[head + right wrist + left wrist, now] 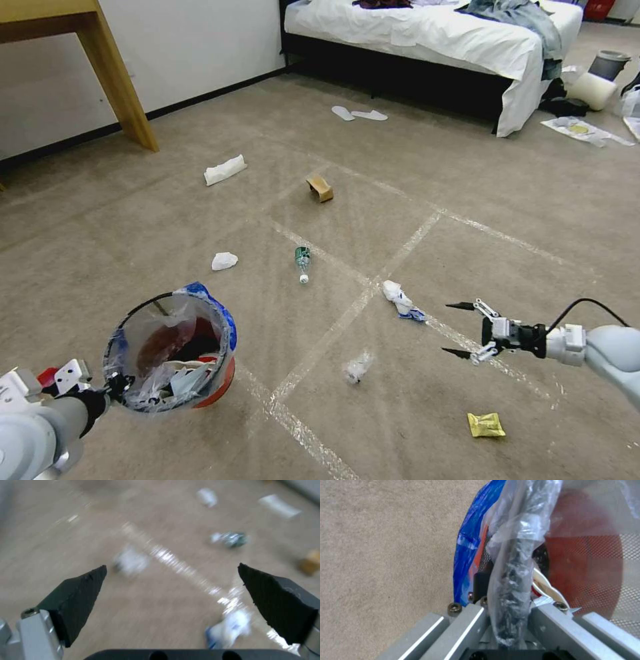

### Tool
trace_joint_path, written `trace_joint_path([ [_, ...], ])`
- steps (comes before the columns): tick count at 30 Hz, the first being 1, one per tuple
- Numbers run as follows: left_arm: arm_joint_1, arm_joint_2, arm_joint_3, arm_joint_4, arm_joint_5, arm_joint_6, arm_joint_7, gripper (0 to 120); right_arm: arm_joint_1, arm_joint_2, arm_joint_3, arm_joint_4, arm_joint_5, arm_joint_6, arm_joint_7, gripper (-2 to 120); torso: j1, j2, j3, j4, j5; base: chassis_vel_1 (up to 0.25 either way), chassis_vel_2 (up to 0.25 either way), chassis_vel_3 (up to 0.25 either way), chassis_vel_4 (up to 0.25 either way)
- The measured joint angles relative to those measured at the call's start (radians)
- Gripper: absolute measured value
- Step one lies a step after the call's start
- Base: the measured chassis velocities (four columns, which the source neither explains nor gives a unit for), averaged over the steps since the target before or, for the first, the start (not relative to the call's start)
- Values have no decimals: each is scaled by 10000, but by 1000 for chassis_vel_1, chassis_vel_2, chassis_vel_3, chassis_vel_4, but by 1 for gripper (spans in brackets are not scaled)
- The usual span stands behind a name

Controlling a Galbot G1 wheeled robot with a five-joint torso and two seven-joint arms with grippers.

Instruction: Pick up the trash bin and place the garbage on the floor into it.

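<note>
Left gripper (115, 388) is sitting closest to me, its fingers pinching the black rim and clear liner of the trash bin (200, 347), which is hanging just past the fingertips above the floor (167, 220). Right gripper (455, 329) is hovering with fingers spread wide; I'm seeing a white-and-blue tissue (402, 300) just ahead of them and what looks like a clear wrapper (358, 367) beyond. Yellow scrap (485, 424) is lying beneath that arm.
</note>
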Motion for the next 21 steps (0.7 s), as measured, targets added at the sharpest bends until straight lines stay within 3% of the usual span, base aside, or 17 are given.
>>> trace_joint_path([
  [1,0,0,0,0,0,0,0,0,0,0,0,0,0,0,0,100,0,0,0,0,0,0,0,0,0],
  [4,-112,119,161,233,39,0,86,0,128,-352,-32,-363,-365,-220,-1703,100,0,0,0,-6,4,0,0,0,0],
  [8,-176,167,253,300,60,0,92,0,267,-424,12,-518,-816,-241,-2265,100,0,0,0,-1,2,0,0,0,0],
  [10,-332,232,456,377,84,0,95,0,379,-616,59,-671,-1645,-241,-2895,100,0,1,0,2,-3,0,0,0,0],
  [11,-523,265,654,455,99,0,87,0,352,-780,7,-755,-2382,-190,-3013,100,0,1,0,-3,-6,0,0,0,0],
  [14,-635,280,785,490,110,-5,81,0,273,-801,-23,-790,-2661,-128,-3013,100,0,0,0,-7,-4,0,0,0,0],
  [16,-640,217,902,503,226,-5,79,0,204,-494,-25,-900,-3663,-118,-3387,100,0,0,0,-6,1,0,0,0,0],
  [21,-576,147,910,421,302,-5,71,0,220,-98,-26,-1343,-4687,107,-3310,100,0,0,0,2,-4,0,0,0,0],
])
